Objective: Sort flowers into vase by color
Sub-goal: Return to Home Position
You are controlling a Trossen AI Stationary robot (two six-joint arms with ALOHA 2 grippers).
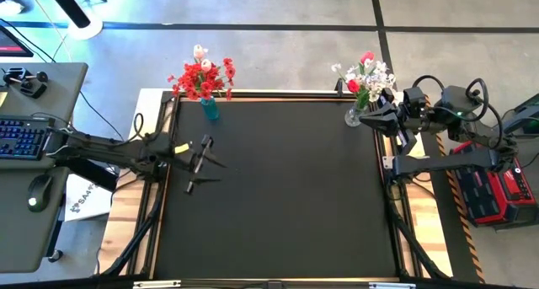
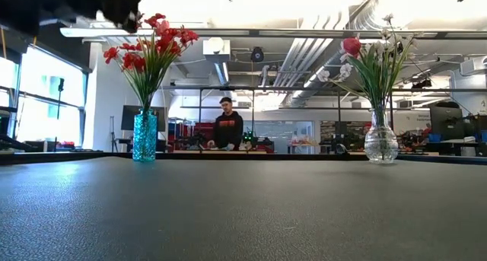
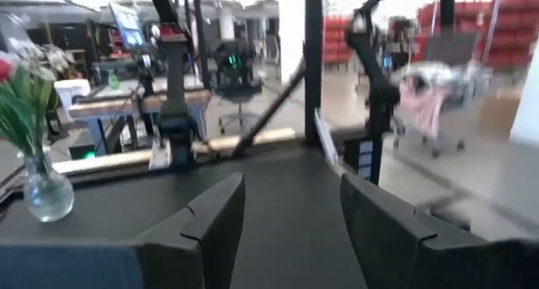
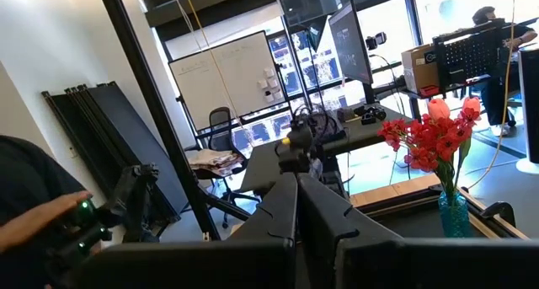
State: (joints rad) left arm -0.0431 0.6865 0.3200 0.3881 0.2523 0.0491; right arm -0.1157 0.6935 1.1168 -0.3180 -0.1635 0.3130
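- Red flowers (image 1: 202, 77) sit in the blue vase (image 1: 210, 110), white sprays (image 1: 377, 77) in the glass vase (image 1: 354, 116): colours kept apart.
- Left pincer (image 3: 290, 196) gapes empty, right pincer (image 4: 296, 188) is closed on nothing: sorting looks done.

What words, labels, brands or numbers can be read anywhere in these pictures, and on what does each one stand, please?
Nothing can be quoted; no text is legible.
White sheet left of the table, dark print: too blurred to read.
Whiteboard, handwriting: too small to read.
Person's dark top, reddish print: too small to read.
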